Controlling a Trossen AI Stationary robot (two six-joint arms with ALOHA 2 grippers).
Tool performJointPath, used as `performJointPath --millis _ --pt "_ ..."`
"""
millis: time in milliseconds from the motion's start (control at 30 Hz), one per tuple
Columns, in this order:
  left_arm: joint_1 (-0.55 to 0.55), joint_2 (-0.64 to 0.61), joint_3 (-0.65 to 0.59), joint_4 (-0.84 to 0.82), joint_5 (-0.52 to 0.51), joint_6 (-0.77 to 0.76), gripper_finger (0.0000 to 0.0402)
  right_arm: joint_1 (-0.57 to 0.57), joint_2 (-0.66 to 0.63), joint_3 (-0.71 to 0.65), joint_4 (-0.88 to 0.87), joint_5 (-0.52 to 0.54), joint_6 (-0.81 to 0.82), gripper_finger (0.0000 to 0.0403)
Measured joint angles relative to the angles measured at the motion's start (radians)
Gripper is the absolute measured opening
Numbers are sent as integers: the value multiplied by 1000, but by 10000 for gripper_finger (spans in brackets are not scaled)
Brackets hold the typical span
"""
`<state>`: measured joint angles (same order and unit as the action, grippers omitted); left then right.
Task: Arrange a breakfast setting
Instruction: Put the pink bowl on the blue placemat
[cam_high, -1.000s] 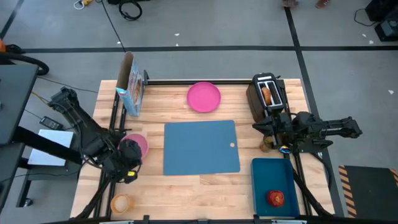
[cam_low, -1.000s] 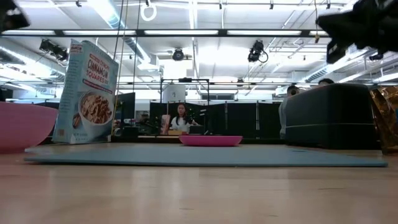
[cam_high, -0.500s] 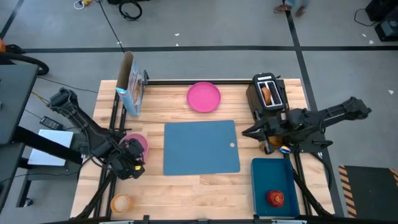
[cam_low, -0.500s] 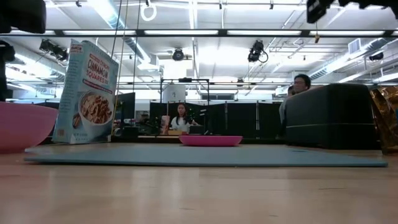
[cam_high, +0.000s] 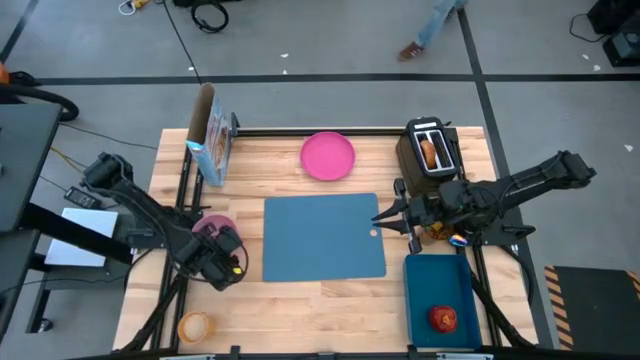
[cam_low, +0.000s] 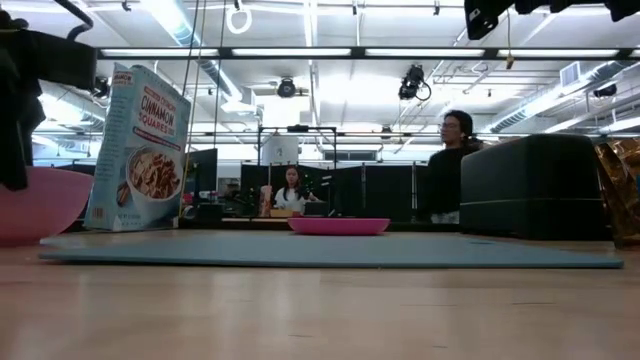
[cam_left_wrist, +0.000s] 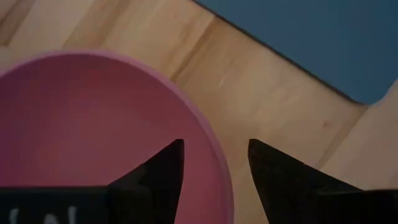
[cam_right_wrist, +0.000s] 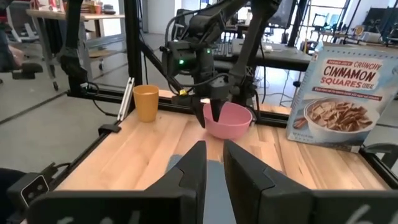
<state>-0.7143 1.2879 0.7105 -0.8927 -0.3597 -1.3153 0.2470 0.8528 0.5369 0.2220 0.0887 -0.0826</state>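
The large blue mat (cam_high: 322, 237) lies mid-table. The pink plate (cam_high: 328, 157) sits behind it. The pink bowl (cam_high: 210, 227) stands left of the mat, and the amber cup (cam_high: 193, 326) is at the near left. The red apple (cam_high: 444, 319) lies in the dark blue tray, and the bagel (cam_high: 429, 150) stands in the toaster. I cannot make out the spoon. My left gripper (cam_left_wrist: 214, 168) is open, one finger inside the bowl's rim (cam_left_wrist: 219, 163) and one outside; I cannot tell if they touch it. My right gripper (cam_high: 383, 214) hovers above the mat's right edge, open by a narrow gap.
A cereal box (cam_high: 212, 148) stands upright at the far left. The black toaster (cam_high: 430, 152) is at the far right, and the dark blue tray (cam_high: 438, 285) at the near right. Bare wood lies in front of the mat. People are in the room behind the table.
My left gripper has moved a little toward the table's right edge and come down over the bowl's near-right rim. My right gripper has moved toward the table's left edge, from beside the toaster to above the mat's right edge.
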Motion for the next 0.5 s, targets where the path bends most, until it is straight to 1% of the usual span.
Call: performJointPath --millis 100,167,267,400,433,500 --pt "0 18 0 38 32 25 170 0 -3 0 2 0 0 61" --pt "0 27 0 47 42 26 152 0 -3 0 2 5 -7 61" --pt "0 36 0 44 42 21 109 0 -3 0 2 23 -36 61" --pt "1 35 1 41 43 22 30 0 -5 0 5 25 -41 61" --pt "0 33 2 33 39 33 17 0 -8 0 11 25 -38 61" --pt "1 33 17 26 40 53 14 0 -21 1 17 26 -34 60"
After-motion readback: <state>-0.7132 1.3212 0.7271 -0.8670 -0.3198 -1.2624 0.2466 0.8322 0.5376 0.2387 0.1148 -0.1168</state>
